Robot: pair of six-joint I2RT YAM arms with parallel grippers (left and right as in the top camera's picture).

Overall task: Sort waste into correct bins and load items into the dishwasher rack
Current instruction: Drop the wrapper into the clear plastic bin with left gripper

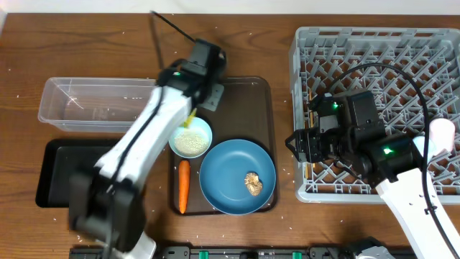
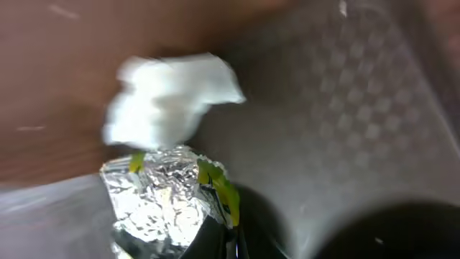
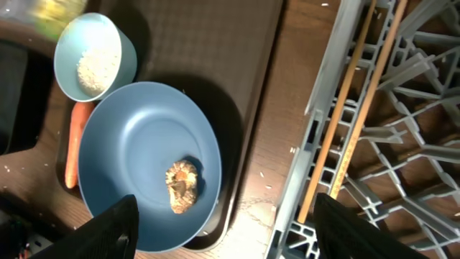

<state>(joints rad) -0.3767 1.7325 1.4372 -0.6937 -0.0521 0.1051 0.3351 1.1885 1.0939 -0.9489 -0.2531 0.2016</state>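
Observation:
My left gripper [image 1: 192, 114] is shut on the yellow-green packet [image 2: 167, 196], whose crumpled foil side faces the wrist camera, above the brown serving tray [image 1: 248, 97]. Just beyond the packet lies blurred white tissue [image 2: 171, 93]. The small bowl [image 1: 190, 138] holds rice [image 3: 92, 66]. A carrot [image 1: 183, 185] lies beside the blue plate [image 1: 228, 173], which carries a brown food lump [image 1: 253, 183]. My right gripper [image 1: 298, 144] hangs open and empty over the gap between the serving tray and the grey rack [image 1: 381, 43].
The clear tub [image 1: 86, 101] stands at the left, with the black tray [image 1: 61, 173] in front of it, partly under my left arm. Two wooden sticks [image 3: 352, 108] lie in the rack. Rice grains are scattered over the wooden table.

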